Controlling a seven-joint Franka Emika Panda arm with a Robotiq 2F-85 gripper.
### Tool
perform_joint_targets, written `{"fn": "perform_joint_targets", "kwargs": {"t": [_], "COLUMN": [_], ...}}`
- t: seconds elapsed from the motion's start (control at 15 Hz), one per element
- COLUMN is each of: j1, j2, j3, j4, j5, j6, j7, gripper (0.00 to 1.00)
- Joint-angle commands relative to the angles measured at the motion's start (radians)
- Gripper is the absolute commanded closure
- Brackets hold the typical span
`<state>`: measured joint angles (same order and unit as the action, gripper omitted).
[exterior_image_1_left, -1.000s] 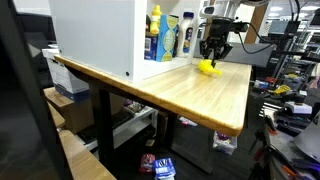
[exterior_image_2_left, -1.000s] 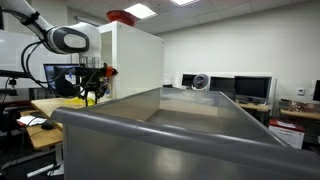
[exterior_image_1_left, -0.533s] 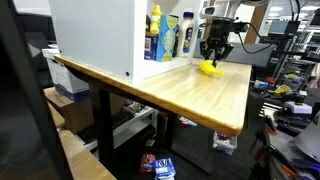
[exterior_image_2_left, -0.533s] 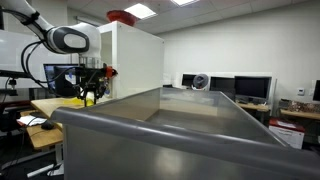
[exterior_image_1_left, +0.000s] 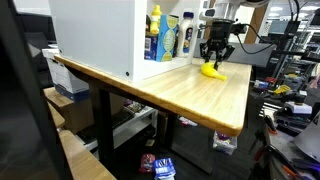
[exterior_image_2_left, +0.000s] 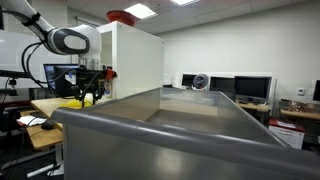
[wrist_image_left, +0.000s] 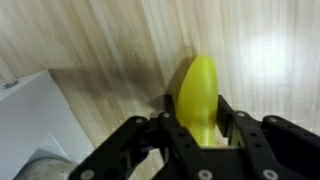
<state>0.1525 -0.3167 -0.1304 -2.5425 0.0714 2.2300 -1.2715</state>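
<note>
Pincer (wrist_image_left: 198, 108) is straddling the yellow banana (wrist_image_left: 200, 80) (lying on the wooden table (exterior_image_1_left: 190, 95)), jaws seemingly easing apart since a second ago; hold uncertain.

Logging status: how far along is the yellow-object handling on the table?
Done: the yellow object looks to lie on the wooden table, near the white cabinet. In hand: the tool straddles it, fingers either side; gripping or not, unclear. Left: tool and object are not yet apart.
</note>
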Motion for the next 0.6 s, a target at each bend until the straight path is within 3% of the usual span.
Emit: {"fn": "perform_joint_targets", "kwargs": {"t": [0.0,0.27,0.53], "j1": [-0.031,-0.084,-0.122], "j2": [-0.011,-0.083,-0.119], "j3": [0.021,0.012,-0.015], "j4": [0.001,0.006,0.036], "j5": [-0.015,-0.054,-0.03], "j6": [-0.025,-0.11,-0.188], "j7": [0.005,0.055,0.06], "gripper": [0.24,0.05,0.0]}}
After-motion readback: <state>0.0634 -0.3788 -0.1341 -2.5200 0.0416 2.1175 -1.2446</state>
